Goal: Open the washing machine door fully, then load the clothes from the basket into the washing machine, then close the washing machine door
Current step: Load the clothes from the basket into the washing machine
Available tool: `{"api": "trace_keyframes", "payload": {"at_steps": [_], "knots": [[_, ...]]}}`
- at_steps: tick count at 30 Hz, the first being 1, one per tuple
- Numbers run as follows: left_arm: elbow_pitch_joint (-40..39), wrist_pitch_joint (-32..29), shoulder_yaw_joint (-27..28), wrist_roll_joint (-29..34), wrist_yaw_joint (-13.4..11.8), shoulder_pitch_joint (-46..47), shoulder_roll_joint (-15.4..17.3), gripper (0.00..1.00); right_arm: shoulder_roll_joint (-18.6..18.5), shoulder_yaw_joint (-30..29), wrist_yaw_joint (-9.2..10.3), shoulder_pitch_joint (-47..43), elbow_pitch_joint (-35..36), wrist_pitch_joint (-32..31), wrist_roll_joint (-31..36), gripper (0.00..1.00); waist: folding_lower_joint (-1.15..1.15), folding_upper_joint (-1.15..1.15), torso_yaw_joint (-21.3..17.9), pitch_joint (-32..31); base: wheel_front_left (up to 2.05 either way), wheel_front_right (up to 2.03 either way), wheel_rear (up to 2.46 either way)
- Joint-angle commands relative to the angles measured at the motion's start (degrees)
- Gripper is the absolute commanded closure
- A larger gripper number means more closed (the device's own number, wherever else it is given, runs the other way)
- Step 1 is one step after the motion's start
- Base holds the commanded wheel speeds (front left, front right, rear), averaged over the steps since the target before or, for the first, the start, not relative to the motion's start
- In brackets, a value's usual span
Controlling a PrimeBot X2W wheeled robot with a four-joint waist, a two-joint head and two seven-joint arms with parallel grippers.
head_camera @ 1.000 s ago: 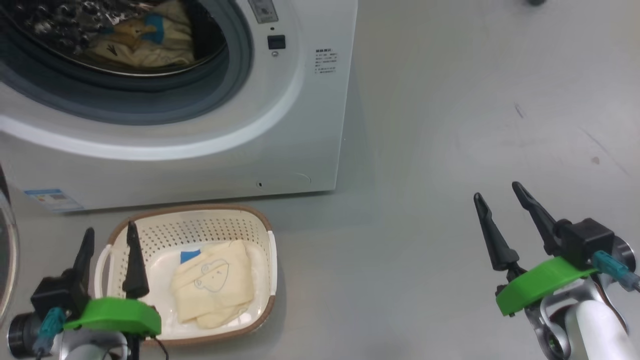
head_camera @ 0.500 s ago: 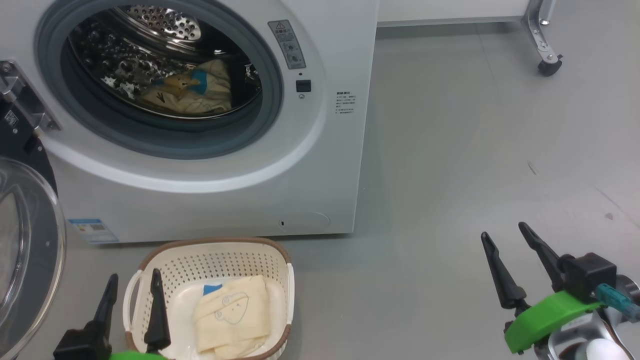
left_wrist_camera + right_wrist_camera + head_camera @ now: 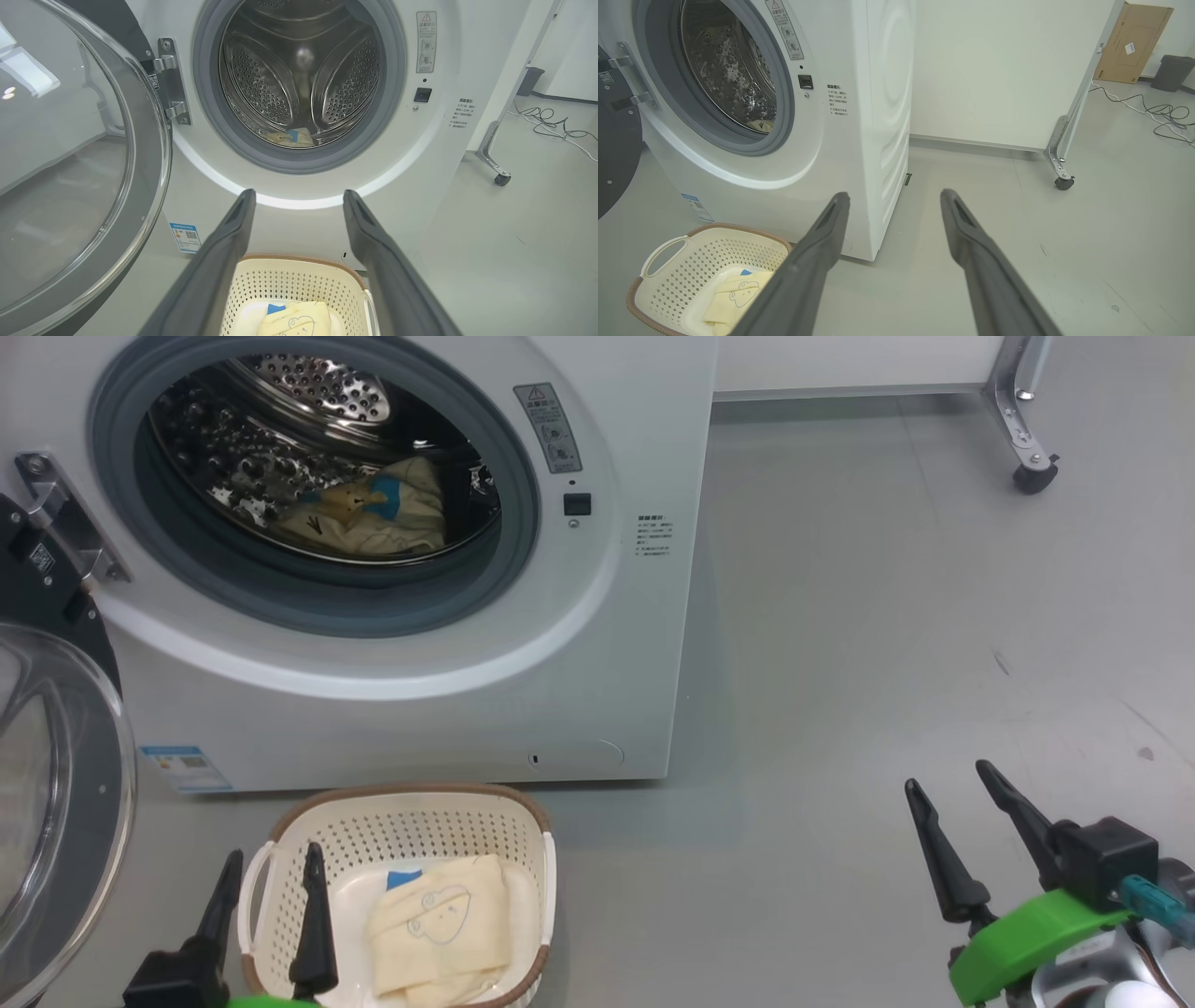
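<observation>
- Clothes [image 3: 439,933] in neither grip: left gripper [image 3: 274,851] fingers spread wide and empty, poised by the left side of the basket [image 3: 420,835], tips pointing toward the machine.
- Right gripper [image 3: 946,775] likewise wide open and empty, over bare floor [image 3: 840,663], well apart from basket and machine.
- Outline-printed garment [image 3: 429,952] folded on the basket bottom, just right of the left fingers, untouched.
- Bear-printed garment [image 3: 373,513] already inside the drum [image 3: 280,420], low and near the front.
- Basket on the floor just in front of the washing machine [image 3: 420,709], below the opening.
- Washing machine door [image 3: 56,784] swung wide to the left on its hinge; opening unobstructed.
- Step in hand, as judged: loading, half done. Door-opening complete; closing not yet due.
- Next move, as judged: lowering the left fingers onto the folded garment, pinching through all layers, lifting clear of the basket rim, carrying over the grey gasket [image 3: 327,616] into the drum.
- Caution: folded cloth liable to unfold and trail on the gasket; release deep enough to keep the door seal clear.
</observation>
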State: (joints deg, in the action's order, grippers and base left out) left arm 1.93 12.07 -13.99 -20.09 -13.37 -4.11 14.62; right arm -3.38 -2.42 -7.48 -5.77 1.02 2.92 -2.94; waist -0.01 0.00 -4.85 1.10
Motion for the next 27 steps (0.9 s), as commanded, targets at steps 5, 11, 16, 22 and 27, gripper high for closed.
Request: {"api": "trace_keyframes", "payload": {"at_steps": [5,11,16,22,27], "knots": [[-1.0,0.3,1.5,0.2,-0.1,1.8,0.2,0.00,-0.4,0.7,-0.01,1.2,2.8,-0.3,0.3,0.00,0.01,0.00,0.5,0.3,0.00,0.00,0.00],[-0.3,0.5,1.5,0.1,-0.3,2.2,0.2,0.00,-0.3,0.7,-0.01,1.4,3.1,-0.4,0.4,0.00,0.01,0.00,1.1,0.6,0.00,0.00,0.00],[0.4,0.1,1.4,0.2,-0.8,3.2,0.2,0.00,-0.2,0.8,-0.01,1.9,3.5,-0.2,0.1,0.00,0.01,0.00,1.2,1.8,0.00,0.00,0.00],[3.3,0.3,0.6,-0.4,0.2,5.7,-0.5,0.00,-0.2,0.9,-0.01,2.9,4.0,0.2,-0.2,0.00,0.01,0.00,1.1,4.6,0.00,0.00,0.00],[9.5,0.8,-0.6,-1.5,2.9,10.9,-2.0,0.00,-0.2,0.1,-0.01,4.7,5.0,0.6,-0.6,0.00,0.01,0.00,1.4,9.5,0.00,0.00,0.00]]}}
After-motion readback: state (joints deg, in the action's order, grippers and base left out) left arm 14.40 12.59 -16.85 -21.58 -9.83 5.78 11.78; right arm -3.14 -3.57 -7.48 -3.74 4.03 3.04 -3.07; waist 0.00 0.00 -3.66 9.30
